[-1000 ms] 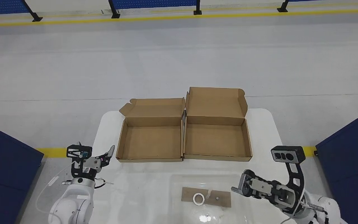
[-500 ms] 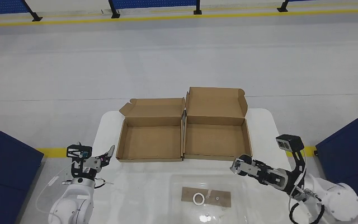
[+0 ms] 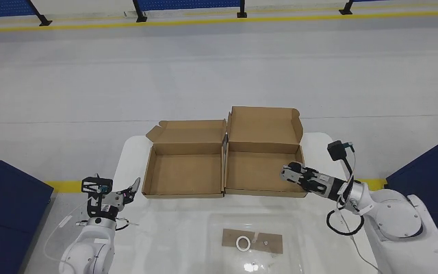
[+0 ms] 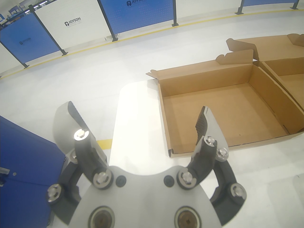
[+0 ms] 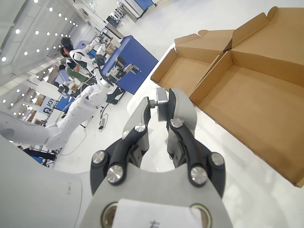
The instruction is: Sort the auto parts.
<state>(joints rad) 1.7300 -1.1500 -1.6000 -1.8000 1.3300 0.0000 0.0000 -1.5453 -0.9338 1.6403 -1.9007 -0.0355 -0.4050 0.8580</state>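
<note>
Two open cardboard boxes stand side by side on the white table: the left box and the right box. My right gripper hangs over the right box's near right corner, shut on a small grey metal part with a stud. My left gripper sits open and empty at the table's left edge, short of the left box. A brown cardboard strip near the front carries a white ring and a small part.
The boxes' lids stand open at the back. Blue cabinets flank the table on the left and right. A clear plastic sheet covers the front middle of the table.
My right gripper has risen from the table's front right and swung back and left to the right box's near corner, with the part in it. The left arm has kept still.
</note>
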